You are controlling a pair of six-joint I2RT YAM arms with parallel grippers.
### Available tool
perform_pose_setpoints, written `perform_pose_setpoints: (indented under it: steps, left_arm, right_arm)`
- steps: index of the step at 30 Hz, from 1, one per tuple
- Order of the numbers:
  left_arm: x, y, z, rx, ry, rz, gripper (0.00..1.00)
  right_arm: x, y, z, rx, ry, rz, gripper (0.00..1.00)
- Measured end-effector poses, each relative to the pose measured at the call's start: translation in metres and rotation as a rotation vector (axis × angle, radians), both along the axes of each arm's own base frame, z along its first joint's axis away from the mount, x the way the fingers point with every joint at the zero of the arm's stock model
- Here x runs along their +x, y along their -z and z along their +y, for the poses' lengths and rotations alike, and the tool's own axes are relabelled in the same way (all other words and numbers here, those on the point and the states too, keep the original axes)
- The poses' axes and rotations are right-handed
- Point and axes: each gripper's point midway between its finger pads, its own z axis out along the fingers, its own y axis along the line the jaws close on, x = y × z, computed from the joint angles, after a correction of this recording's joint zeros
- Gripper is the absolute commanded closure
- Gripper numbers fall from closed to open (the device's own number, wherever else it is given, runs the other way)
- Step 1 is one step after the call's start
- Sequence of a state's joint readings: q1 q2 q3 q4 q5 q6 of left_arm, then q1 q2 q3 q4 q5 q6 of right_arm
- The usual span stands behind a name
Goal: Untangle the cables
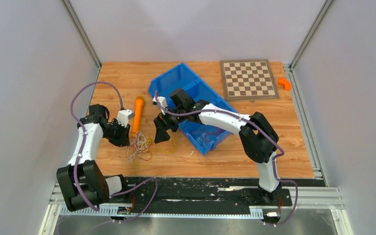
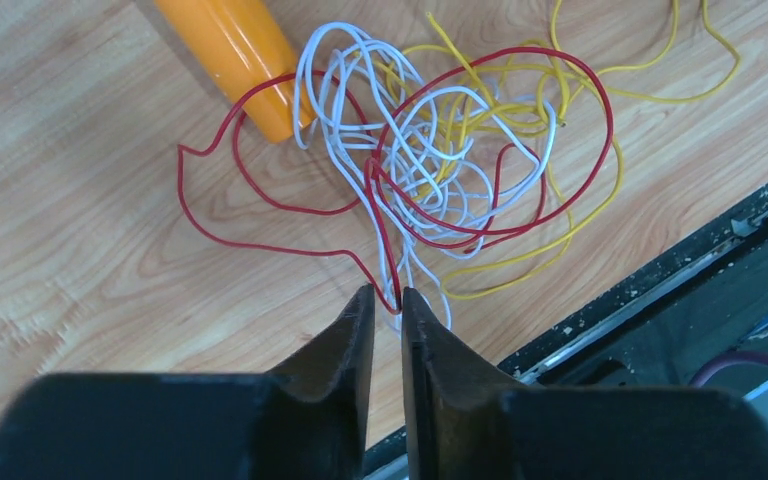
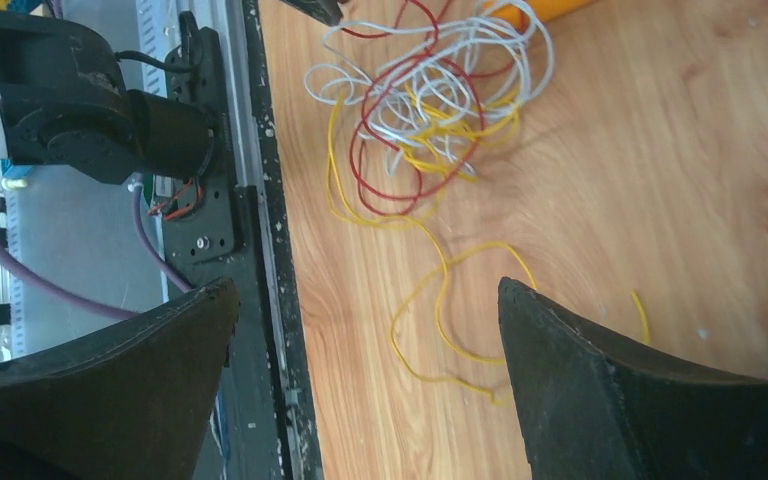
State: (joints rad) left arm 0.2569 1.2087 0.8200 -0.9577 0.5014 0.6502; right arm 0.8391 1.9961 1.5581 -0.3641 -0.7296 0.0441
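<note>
The cables lie as a small tangle of white, red and yellow wires on the wooden table, left of centre near the front edge. My left gripper sits at the tangle's left side. In the left wrist view its tips are closed to a narrow gap around a bend of the red cable, with the tangle spread just beyond. My right gripper hovers right of the tangle, jaws wide open and empty. A loose yellow strand lies on the table below it, and the tangle is further ahead.
An orange cylinder lies just behind the tangle and touches it in the left wrist view. A blue bin stands behind the right gripper. A chessboard and a small orange piece are at the back right. The table's black front rail is close.
</note>
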Motion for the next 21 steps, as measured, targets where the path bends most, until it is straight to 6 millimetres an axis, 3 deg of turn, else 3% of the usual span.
perform_pose_setpoints:
  steps: [2,6,8,9,11,16,18,21]
  left_arm:
    - [0.001,0.000,-0.002,-0.009,0.005,-0.006,0.98]
    - [0.002,-0.006,-0.007,-0.040,0.007,-0.018,0.99]
    - [0.003,-0.011,-0.009,-0.052,-0.002,-0.035,0.85]
    - [0.003,-0.013,-0.010,-0.053,-0.003,-0.044,0.74]
    - [0.005,-0.017,-0.011,-0.058,-0.016,-0.065,0.64]
    - [0.008,-0.008,-0.011,-0.069,-0.058,-0.054,0.58]
    - [0.007,0.000,-0.011,-0.076,-0.072,-0.032,0.64]
    - [0.006,0.007,-0.012,-0.085,-0.091,0.000,0.88]
  right_arm:
    - [-0.007,0.007,0.012,0.004,-0.010,0.006,0.00]
    - [0.004,0.023,0.030,0.003,0.018,0.035,0.00]
    - [0.014,0.033,0.037,-0.002,0.043,0.056,0.00]
    - [0.017,0.038,0.040,-0.006,0.053,0.068,0.00]
    - [0.022,0.048,0.045,-0.014,0.073,0.092,0.01]
    - [0.028,0.066,0.054,-0.029,0.112,0.131,0.04]
    - [0.025,0.069,0.057,-0.032,0.115,0.142,0.07]
    - [0.019,0.070,0.065,-0.025,0.107,0.149,0.14]
